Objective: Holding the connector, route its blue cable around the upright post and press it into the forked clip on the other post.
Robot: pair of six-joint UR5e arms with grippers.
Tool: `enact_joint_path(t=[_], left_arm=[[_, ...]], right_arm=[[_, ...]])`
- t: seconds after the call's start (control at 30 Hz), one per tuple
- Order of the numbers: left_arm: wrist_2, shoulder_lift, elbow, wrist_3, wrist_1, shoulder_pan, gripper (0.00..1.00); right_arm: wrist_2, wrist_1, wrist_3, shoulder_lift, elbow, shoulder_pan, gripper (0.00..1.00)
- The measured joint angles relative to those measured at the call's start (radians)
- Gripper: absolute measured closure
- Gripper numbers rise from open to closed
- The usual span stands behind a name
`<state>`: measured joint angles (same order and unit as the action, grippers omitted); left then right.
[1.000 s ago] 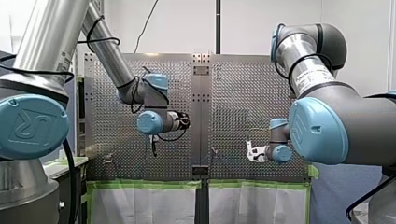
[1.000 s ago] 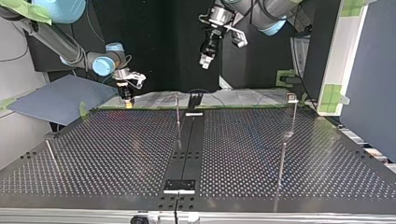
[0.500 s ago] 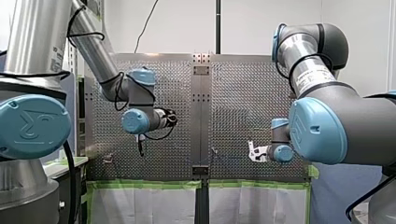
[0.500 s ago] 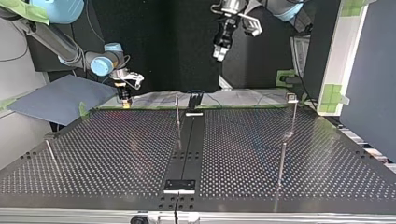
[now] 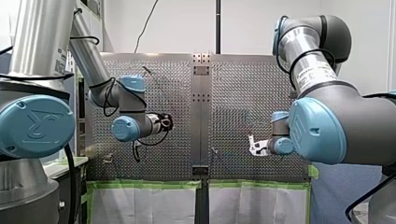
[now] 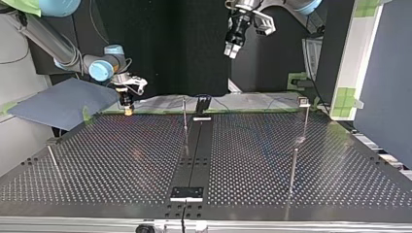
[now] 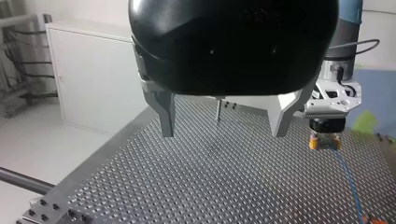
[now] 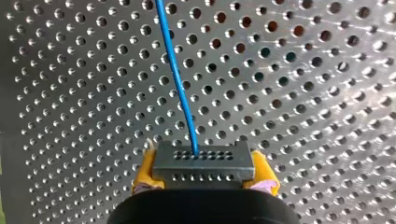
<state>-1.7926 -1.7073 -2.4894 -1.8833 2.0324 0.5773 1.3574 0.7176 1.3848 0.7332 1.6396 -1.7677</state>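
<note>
Perforated metal table [image 6: 121, 160] fills the lower part of the top view, with a black strip [image 6: 194, 155] running down its middle. A thin upright post [image 6: 184, 114] stands near the far end of that strip. A second post [image 6: 305, 119] with a small head stands well to the view's right, but the head is too small to make out. Nearer the camera, a third post [image 6: 293, 165] rises on the same side.

My right hand [image 6: 127, 108] hangs tip-down at the table's far edge, at the top view's left, very close to the surface. Whether it touches, I cannot tell. In the right wrist view its yellow pads [image 8: 145, 165] are clamped on the two sides of a dark grey connector [image 8: 203, 161] that has rows of small holes in its face. The blue cable [image 8: 176, 74] leaves that face and runs straight ahead of the hand over the holes of the table.

My left hand [image 6: 231, 50] is raised high above the far edge, well apart from the posts and from my right hand. In the left wrist view its two metal fingers [image 7: 164, 109] stand wide apart with nothing between them. Beyond and to one side of them my right hand [image 7: 324, 140] shows, with the cable [image 7: 348, 177] trailing along the table.
</note>
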Motion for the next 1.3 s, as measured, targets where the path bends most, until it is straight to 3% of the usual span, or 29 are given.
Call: enact_joint_path(t=[0.2, 0.43, 0.63, 0.83, 1.03, 1.3], left_arm=[[0.032, 0.000, -0.003, -0.019, -0.042, -0.011, 0.00], [0.038, -0.001, -0.003, -0.015, -0.051, -0.021, 0.00], [0.038, -0.001, -0.003, -0.009, -0.041, -0.029, 0.00], [0.029, 0.000, -0.003, 0.007, -0.002, -0.037, 0.00], [0.000, 0.000, -0.003, 0.032, 0.045, -0.042, 0.00], [-0.018, 0.000, -0.003, 0.036, 0.061, -0.051, 0.00]], right_arm=[[0.002, -0.015, 0.033, 0.050, 0.045, -0.006, 1.00], [0.007, -0.025, 0.088, 0.107, 0.066, -0.015, 1.00], [0.039, -0.061, 0.126, 0.153, 0.065, -0.015, 1.00], [0.062, -0.105, 0.116, 0.198, 0.048, -0.009, 1.00], [0.064, -0.146, 0.112, 0.250, 0.039, -0.004, 1.00], [0.063, -0.189, 0.104, 0.310, 0.022, 0.002, 1.00]])
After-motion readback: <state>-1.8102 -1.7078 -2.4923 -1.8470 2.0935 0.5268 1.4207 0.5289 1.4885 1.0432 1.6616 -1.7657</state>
